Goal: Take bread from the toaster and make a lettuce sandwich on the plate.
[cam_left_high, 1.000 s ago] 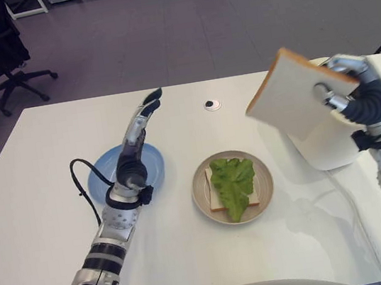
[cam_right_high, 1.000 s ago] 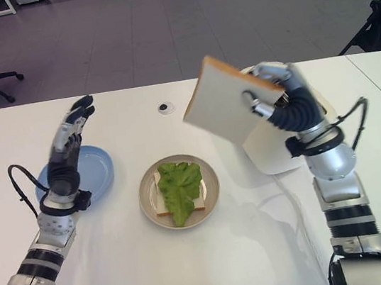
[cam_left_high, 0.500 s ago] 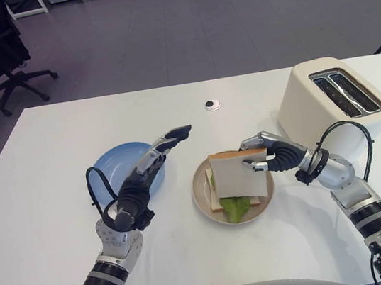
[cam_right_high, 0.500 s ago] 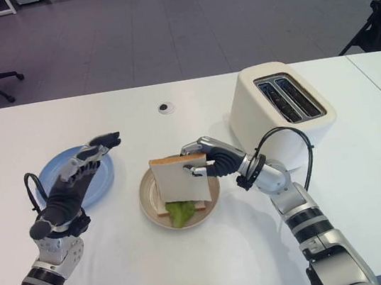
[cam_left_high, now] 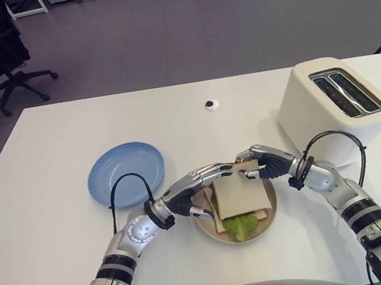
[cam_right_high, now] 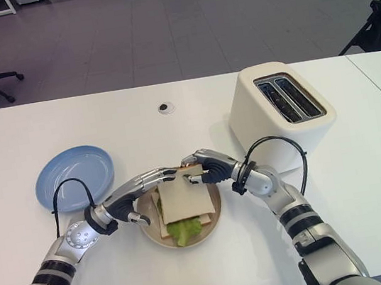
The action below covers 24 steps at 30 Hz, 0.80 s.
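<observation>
A top bread slice (cam_left_high: 240, 194) is lying over the sandwich on the beige plate (cam_left_high: 272, 205) at mid-tabletop (cam_left_high: 42, 207). It is hiding most of the lettuce (cam_left_high: 239, 227), which is peeking out at the near edge, and the lower slice (cam_right_high: 163, 230) is barely showing. The right hand (cam_left_high: 269, 163) is pinching the top slice's far edge with curled fingers. The left hand (cam_left_high: 190, 189), fingers stretched nearly straight, is touching its far left corner. The toaster (cam_left_high: 329, 111) is standing far right.

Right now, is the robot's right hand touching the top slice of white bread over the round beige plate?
Touching. The right eye view shows the right hand pinching the far edge of the top slice of white bread.
</observation>
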{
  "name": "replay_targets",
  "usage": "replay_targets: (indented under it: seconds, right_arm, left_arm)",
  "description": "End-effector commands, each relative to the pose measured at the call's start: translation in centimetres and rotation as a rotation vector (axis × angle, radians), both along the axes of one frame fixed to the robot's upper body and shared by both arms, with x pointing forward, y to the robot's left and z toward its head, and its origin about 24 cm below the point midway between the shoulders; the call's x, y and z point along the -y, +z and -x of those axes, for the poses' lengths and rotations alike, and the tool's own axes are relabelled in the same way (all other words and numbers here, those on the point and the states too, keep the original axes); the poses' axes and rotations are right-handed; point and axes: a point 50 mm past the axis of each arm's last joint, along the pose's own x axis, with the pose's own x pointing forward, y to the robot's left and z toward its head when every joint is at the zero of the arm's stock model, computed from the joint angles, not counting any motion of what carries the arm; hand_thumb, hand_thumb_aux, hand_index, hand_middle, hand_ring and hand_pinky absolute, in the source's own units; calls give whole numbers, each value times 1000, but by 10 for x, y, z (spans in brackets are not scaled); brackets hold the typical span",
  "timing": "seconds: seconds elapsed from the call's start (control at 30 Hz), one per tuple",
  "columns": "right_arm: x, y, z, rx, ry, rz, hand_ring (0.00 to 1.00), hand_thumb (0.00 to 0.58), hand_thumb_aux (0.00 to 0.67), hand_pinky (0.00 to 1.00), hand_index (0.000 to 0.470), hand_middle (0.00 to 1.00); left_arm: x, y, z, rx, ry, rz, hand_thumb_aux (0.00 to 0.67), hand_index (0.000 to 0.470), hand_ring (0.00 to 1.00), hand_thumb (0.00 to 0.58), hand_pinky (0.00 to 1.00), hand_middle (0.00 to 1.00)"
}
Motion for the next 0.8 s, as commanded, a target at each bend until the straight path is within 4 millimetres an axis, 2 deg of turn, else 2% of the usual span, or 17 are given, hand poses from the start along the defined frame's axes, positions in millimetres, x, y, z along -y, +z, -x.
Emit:
replay_targets:
  seconds: [0.03,0.07,0.1,0.13,0.17,0.23,0.27,0.33,0.4,0.5,0.63,0.67,0.7,0.73,0.77,0.8]
  right_arm:
    - [-1,-1,-6,39,-17,40,988,580,670,988,470,988]
    - [-1,-1,-6,48,-20,47,847,449,352,847,247,847]
    - [-2,-1,-6,55,-22,50,788,268,179,788,125,788]
    - [-2,-1,-6,64,-23,51,671,23,13,671,9,671]
    - [-2,0,-6,76,-25,48,573,0,0,573,0,573]
    - [-2,6,-8,115,-44,21,227,0,0,227,0,227]
    - [-1,10,-10,137,-60,-2,114,0,0,114,0,114]
    - [2,23,-15,194,-113,-76,0,0,0,0,0,0]
    - [7,32,-20,235,-164,-142,0,0,0,0,0,0]
    - [10,36,-21,243,-192,-191,0,0,0,0,0,0]
    - [12,42,-16,217,-179,-308,0,0,0,0,0,0]
    - [14,46,-13,205,-167,-352,31,0,0,31,0,31]
    - [15,49,-11,194,-153,-390,90,58,34,90,24,90]
    - [17,52,-9,178,-136,-427,208,285,192,208,135,208]
    - [18,55,-7,161,-117,-459,373,445,347,373,243,373]
    - [20,58,-2,136,-85,-489,663,564,560,663,393,663]
  left_arm:
    - [7,-20,11,-62,-60,-115,0,0,0,0,0,0]
    - [8,-22,12,-67,-64,-129,0,0,0,0,0,0]
    - [8,-23,12,-70,-65,-137,0,0,0,0,0,0]
    - [7,-24,13,-72,-65,-144,0,0,0,0,0,0]
    - [7,-25,13,-75,-68,-152,0,0,0,0,0,0]
    - [7,-28,15,-81,-76,-169,0,0,0,0,0,0]
    - [6,-28,15,-82,-76,-174,0,0,0,0,0,0]
    - [5,-28,15,-79,-71,-177,0,0,0,0,0,0]
    - [2,-24,11,-53,-46,-156,0,0,0,0,0,0]
    - [-3,-8,2,20,16,-67,0,0,0,0,0,0]
    - [-14,38,-11,196,124,235,0,0,0,0,0,0]
    - [-16,46,-10,221,122,303,0,0,0,0,0,0]
    - [-17,53,-6,231,104,364,0,0,0,0,0,0]
    - [-16,58,0,223,61,414,0,0,0,0,0,0]
    - [-14,60,7,206,6,445,0,0,0,0,0,0]
    - [-12,62,16,171,-65,472,0,0,0,0,0,0]
